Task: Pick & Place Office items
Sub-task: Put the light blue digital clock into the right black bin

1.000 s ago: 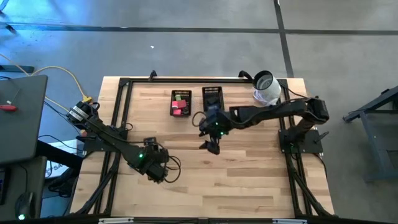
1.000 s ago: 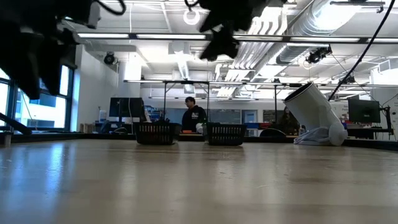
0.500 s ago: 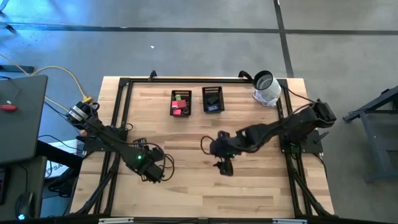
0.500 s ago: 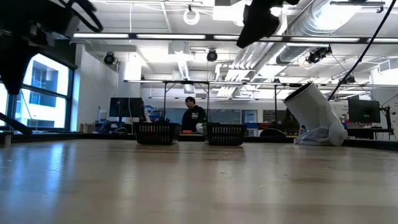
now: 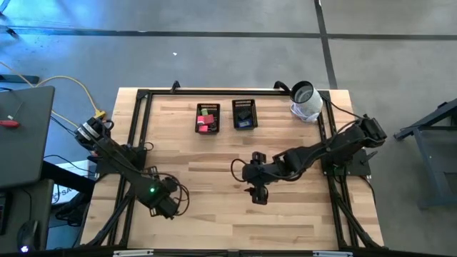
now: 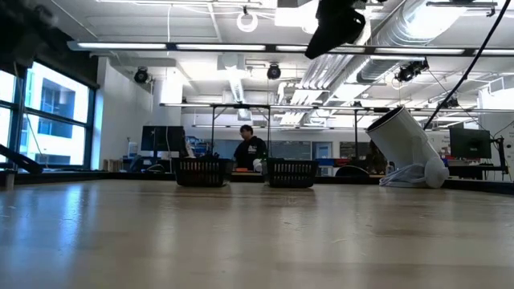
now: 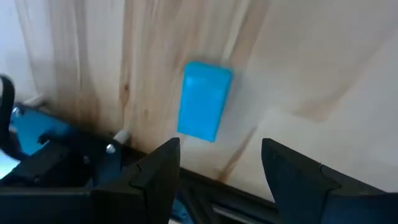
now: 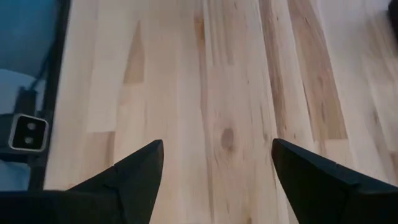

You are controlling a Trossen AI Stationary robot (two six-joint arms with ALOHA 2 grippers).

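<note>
A wooden table point(image 5: 214, 214) carries two black mesh trays point(image 5: 208, 118) side by side at its far edge, with a tipped white cylinder point(image 5: 305, 101) further along that edge. Small office items, red, pink and green point(image 5: 208, 121), fill the tray farther from the cylinder; the pieces in the nearer tray point(image 5: 244, 114) are too small to make out. From table height the trays' walls hide all their contents. A blue block point(image 7: 204, 101) lies alone on the wood just ahead of the left gripper point(image 7: 219, 163), out of sight from overhead under that arm near the table's front. Both grippers stand open and empty, the right gripper point(image 5: 258, 193) near the table's middle.
</note>
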